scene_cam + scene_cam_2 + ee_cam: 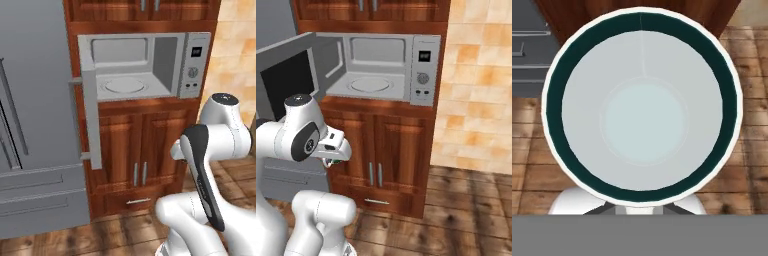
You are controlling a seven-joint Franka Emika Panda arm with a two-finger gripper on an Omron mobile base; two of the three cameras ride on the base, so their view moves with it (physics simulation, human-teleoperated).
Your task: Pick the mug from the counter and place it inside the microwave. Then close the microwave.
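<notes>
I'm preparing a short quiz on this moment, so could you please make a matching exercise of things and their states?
Things:
1. microwave door
2. mug
3. turntable
4. lower cabinet doors

States:
A. bare, nothing on it
B. swung wide open
C. closed
D. seen from above, close before the hand camera, over the wood floor

Pairs: 1-B, 2-D, 3-A, 4-C

The mug (642, 112) shows its open mouth centre frame; the microwave (145, 65), upper centre, stands open, turntable (124, 85) bare.
</notes>
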